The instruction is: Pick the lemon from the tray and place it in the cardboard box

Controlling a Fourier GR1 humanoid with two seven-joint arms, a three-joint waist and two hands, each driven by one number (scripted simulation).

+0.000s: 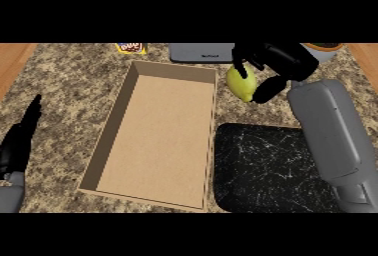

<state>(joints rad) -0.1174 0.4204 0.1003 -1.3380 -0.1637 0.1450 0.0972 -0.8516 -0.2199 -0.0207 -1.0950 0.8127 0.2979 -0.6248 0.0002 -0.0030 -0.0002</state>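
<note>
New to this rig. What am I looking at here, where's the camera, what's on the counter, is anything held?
One view, from the robot's head, looking steeply down at a counter. The grey forearms with black hands are the robot's own. The right hand is curled round a lemon, held beyond the black tray and just right of the open cardboard box, which has nothing in it. The left hand rests open at the left edge. Along the far edge: a grey item, a yellow packet and an orange-rimmed container.

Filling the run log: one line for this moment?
right robot hand: holds yellow lemon | brown cardboard box: empty | black tray: empty
</note>
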